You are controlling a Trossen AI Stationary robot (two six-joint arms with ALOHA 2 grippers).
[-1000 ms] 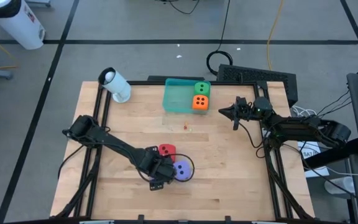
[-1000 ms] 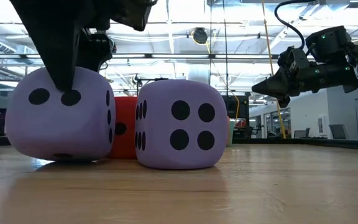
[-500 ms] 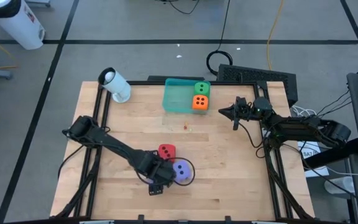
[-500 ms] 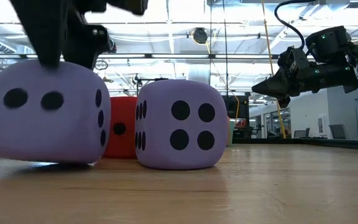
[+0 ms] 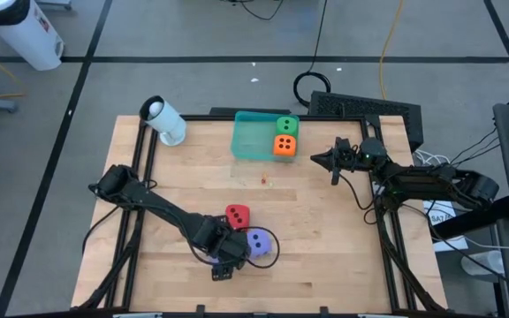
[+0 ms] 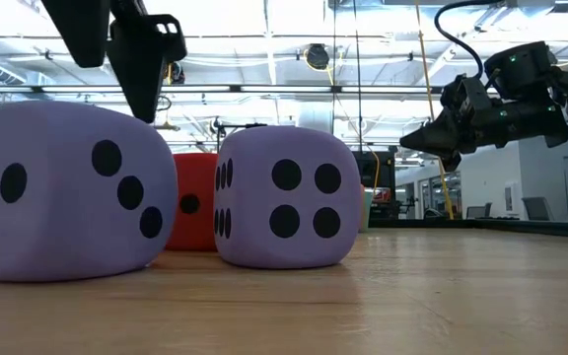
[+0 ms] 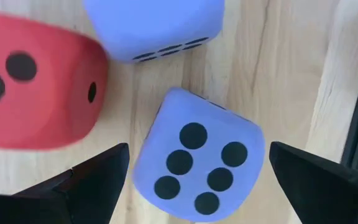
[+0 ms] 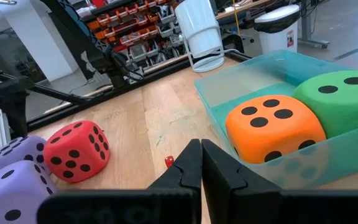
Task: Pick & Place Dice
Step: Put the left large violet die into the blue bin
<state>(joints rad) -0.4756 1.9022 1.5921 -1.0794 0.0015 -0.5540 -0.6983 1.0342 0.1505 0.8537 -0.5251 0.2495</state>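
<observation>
Left wrist view — purple die between claw fingers

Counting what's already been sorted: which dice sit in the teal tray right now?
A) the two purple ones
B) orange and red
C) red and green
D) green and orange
D: the green die and orange die lie inside the teal tray, while the red die is out on the table.

Lighting is bright and even, from overhead ceiling strips in the room behind. Soft shadows lie close under the purple dice on the tabletop, which shows a mild sheen. In the left wrist view the red die is blurred at the frame edge.
</observation>
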